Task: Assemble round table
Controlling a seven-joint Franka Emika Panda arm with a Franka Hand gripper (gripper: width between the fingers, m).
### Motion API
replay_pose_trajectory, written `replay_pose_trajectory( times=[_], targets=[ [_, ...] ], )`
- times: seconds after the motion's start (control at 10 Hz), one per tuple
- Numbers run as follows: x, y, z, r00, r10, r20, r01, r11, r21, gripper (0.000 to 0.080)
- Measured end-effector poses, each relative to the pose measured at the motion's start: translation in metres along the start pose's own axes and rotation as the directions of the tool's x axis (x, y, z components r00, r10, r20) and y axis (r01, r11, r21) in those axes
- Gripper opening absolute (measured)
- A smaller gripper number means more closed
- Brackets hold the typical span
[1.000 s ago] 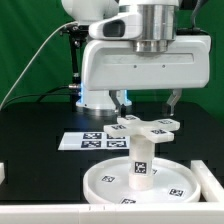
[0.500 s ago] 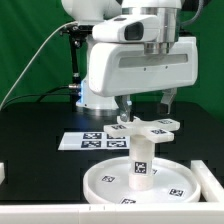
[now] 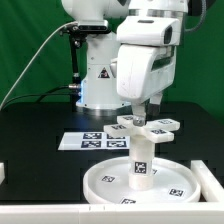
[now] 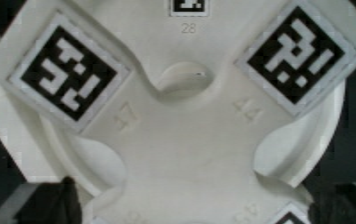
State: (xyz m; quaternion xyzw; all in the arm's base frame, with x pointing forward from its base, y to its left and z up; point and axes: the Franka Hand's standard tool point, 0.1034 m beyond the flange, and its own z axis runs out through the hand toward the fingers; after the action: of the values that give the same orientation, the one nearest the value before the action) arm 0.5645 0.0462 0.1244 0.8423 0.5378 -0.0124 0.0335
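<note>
With the leg (image 3: pixel 140 158) upright in the round disc (image 3: pixel 100 180) on the black tabletop (image 3: pixel 40 150) and the cross-shaped foot (image 3: pixel 146 126) on top, the tool (image 3: pixel 139 108) hangs spread and empty above, likely needing to grip and twist the foot.

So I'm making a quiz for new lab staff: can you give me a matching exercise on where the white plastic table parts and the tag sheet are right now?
Things:
1. large white rimmed round disc
2. short white cylindrical leg
3. white cross-shaped foot
4. flat white marker board

Places:
A. upright at the disc's centre
B. flat on the black table, behind the disc
C. on the table, nearest the camera
D. under the gripper

Pairs: 1-C, 2-A, 3-D, 4-B
</note>
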Motion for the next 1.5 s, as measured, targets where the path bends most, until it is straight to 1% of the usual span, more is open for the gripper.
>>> replay_pose_trajectory(
  times=[0.2,0.3,0.5,0.6,0.7,0.8,0.9,1.0,1.1,1.3,1.4,1.5],
  targets=[
    [-0.001,-0.001,0.002,1.0,0.003,0.002,-0.003,1.0,0.002,0.0649],
    [-0.003,-0.004,0.007,1.0,0.003,0.009,-0.003,1.0,0.01,0.0649],
    [-0.005,-0.003,0.017,1.0,-0.017,0.008,0.017,1.0,0.001,0.0649],
    [-0.006,-0.003,0.02,1.0,-0.014,0.011,0.014,1.0,0.005,0.0649],
    [-0.004,-0.002,0.022,1.0,0.0,0.004,0.0,1.0,-0.008,0.0649],
    [-0.005,-0.002,0.022,1.0,0.001,0.004,-0.001,1.0,-0.008,0.0649],
    [-0.005,-0.001,0.022,1.0,0.001,0.004,-0.001,1.0,-0.008,0.0522],
    [-0.005,-0.001,0.022,1.0,0.018,0.003,-0.018,1.0,-0.01,0.0522],
    [-0.005,-0.001,0.022,0.998,0.055,0.003,-0.055,0.998,-0.009,0.0443],
    [-0.005,-0.001,0.022,0.976,0.216,0.001,-0.216,0.976,-0.009,0.0443],
    [-0.005,0.0,0.022,0.948,0.317,-0.013,-0.317,0.948,-0.017,0.0443],
    [-0.006,-0.001,0.022,0.902,0.431,-0.035,-0.432,0.902,-0.021,0.0443]
  ],
)
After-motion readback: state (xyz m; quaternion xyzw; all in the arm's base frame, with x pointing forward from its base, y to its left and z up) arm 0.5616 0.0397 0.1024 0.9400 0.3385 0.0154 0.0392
